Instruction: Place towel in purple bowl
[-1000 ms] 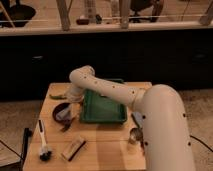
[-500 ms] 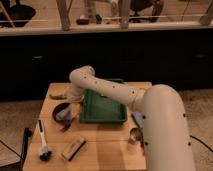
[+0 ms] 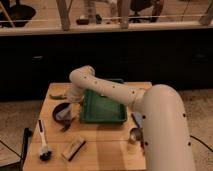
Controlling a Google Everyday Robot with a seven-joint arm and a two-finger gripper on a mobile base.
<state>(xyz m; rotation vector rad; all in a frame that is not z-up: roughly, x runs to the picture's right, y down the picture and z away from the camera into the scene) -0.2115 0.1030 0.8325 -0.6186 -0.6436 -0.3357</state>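
Towel (image 3: 66,114) is apparently lying in the bowl (image 3: 55,107), bunching at its right rim, so placing looks nearly done. Gripper (image 3: 73,95) is hovering just above; whether it is grasping or released, I cannot tell. Tray (image 3: 103,120) is crowding the right, leaving upward open for withdrawing.
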